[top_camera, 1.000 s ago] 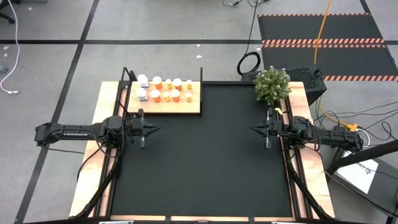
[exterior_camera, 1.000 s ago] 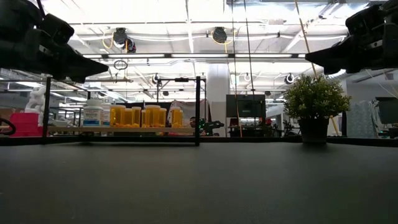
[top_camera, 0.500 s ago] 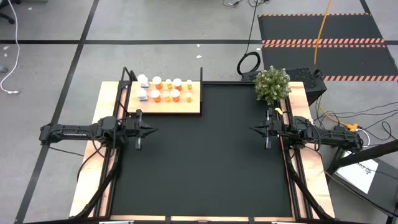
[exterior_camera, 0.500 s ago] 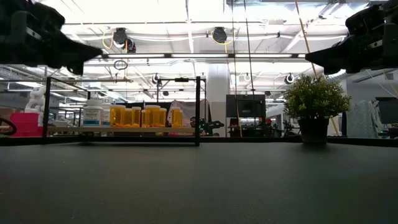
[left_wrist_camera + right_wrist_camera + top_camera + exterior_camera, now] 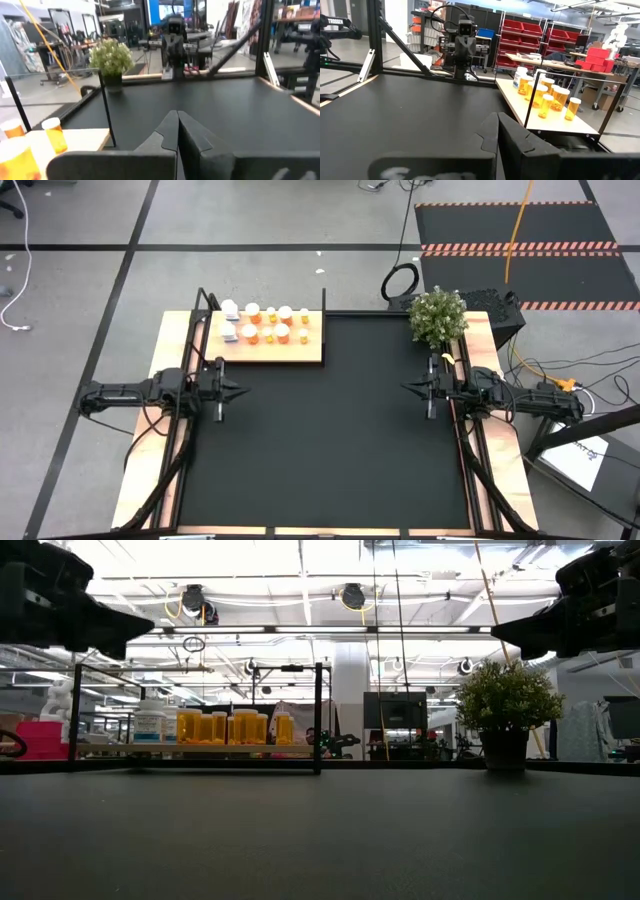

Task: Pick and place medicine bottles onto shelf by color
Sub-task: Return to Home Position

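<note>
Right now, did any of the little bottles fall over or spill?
No, nothing looks wrong. The bottles stand upright in rows on the shelf, white ones at one end. The left claw and right claw hang shut and empty.

The left arm (image 5: 125, 393) and right arm (image 5: 525, 401) are dark, slender and jointed, with black cables (image 5: 137, 442) trailing below. The left gripper (image 5: 244, 389) and right gripper (image 5: 406, 388) are matte black, tapering wedges.
</note>
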{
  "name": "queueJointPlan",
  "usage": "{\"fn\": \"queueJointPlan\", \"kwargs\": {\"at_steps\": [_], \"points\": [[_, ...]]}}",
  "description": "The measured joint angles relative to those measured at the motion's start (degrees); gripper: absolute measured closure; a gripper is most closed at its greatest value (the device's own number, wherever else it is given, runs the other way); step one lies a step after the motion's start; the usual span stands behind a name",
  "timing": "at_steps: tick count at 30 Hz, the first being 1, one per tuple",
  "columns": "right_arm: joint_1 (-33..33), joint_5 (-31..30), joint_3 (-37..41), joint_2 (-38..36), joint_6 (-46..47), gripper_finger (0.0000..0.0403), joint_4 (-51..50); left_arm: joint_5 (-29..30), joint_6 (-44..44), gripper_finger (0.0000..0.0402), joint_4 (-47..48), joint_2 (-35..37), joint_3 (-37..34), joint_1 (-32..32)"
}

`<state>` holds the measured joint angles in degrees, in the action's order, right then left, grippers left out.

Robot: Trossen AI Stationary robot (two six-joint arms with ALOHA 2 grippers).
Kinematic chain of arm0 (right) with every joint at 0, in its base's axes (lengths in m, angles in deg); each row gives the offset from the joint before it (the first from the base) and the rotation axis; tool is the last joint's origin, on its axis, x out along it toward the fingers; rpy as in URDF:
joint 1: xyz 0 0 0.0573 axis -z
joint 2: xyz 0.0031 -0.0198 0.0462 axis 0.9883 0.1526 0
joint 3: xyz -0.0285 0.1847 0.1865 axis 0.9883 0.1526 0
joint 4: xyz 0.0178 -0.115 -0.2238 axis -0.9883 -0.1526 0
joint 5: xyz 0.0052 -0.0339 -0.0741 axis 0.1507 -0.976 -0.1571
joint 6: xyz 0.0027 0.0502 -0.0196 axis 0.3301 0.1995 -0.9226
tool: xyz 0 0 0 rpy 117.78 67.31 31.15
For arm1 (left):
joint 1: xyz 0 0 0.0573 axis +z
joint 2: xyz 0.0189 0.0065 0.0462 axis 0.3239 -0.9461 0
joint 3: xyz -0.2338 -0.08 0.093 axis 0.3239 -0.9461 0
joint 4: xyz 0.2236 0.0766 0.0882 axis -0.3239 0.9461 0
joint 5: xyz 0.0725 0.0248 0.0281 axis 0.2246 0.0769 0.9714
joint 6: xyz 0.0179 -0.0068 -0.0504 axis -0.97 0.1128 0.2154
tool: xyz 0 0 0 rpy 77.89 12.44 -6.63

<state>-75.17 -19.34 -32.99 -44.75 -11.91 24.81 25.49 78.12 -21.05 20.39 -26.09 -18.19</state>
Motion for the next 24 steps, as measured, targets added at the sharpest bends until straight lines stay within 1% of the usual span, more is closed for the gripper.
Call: {"fn": "queueJointPlan", "kwargs": {"at_steps": [8,12,17,24], "points": [[-0.01,0.02,0.00,-0.02,0.01,0.0403,0.04,-0.18,-1.82,0.0389,1.28,-0.57,0.03,0.00],[0.01,0.02,0.00,-0.02,0.01,0.0403,0.04,-0.16,-3.76,0.0394,1.35,-0.55,0.03,0.00],[0.01,0.02,-0.02,-0.02,0.01,0.0403,0.04,-0.13,-3.04,0.0398,0.97,-0.55,0.01,0.00],[-0.01,0.02,-0.07,-0.02,0.01,0.0403,0.04,-0.06,-3.07,0.0373,0.63,-0.55,-0.06,0.00]]}}
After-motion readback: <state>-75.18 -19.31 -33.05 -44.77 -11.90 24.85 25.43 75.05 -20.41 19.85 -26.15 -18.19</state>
